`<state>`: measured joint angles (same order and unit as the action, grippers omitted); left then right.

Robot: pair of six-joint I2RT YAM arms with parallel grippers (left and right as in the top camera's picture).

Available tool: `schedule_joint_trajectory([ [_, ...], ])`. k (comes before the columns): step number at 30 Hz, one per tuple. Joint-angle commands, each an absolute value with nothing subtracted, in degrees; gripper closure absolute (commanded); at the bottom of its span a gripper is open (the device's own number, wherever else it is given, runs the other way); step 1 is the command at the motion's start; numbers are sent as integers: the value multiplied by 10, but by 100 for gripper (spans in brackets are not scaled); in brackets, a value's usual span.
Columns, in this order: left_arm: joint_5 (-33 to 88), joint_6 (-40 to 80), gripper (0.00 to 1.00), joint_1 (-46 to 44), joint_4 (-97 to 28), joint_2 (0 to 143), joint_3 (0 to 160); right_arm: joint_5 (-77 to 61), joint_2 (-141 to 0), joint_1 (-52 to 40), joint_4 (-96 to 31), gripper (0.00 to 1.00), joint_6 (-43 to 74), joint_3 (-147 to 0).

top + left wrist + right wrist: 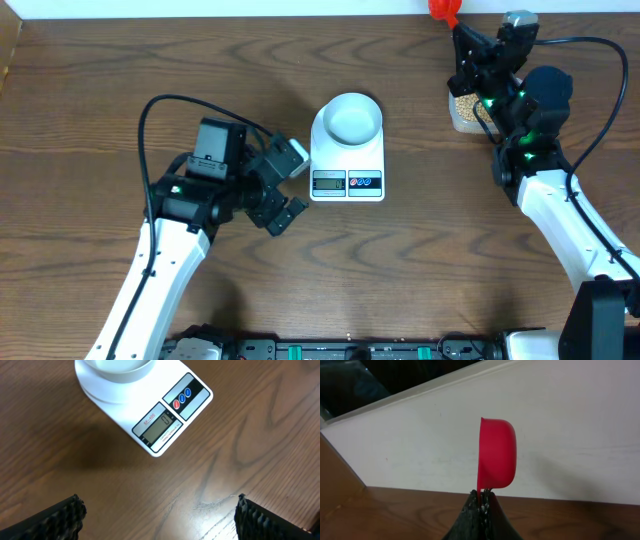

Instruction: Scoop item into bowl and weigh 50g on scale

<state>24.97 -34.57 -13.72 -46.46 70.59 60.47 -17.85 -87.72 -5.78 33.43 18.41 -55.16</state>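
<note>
A dark brown wood-grain pattern is shown across the wooden table [90,90], on which the flat white digital kitchen scale [347,162] is seen, its grey LCD display [161,429] set beside red and blue round buttons [176,403] on a black strip [197,395]. The small round pale blue-grey bowl [349,120] is seen on the scale. Far right of the scale in the overhead view, small round tan-yellow beans [462,106] are seen, and a bright red plastic measuring scoop [497,455] is shown against a white wall [580,435].

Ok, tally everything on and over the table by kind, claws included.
scale: 1
bowl: 1
red scoop: 1
tub of beans: 1
claws: 2, the left claw and the right claw
Total: 6
</note>
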Motion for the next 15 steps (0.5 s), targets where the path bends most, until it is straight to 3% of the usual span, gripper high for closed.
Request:
schedule_joint_trajectory([
  [1, 312, -355, 3, -102, -474, 696, 620, -182, -877, -53, 336, 99, 166, -566],
  [15, 326, -410, 3, -61, -523, 696, 657, -182, -877, -53, 337, 99, 166, -566],
])
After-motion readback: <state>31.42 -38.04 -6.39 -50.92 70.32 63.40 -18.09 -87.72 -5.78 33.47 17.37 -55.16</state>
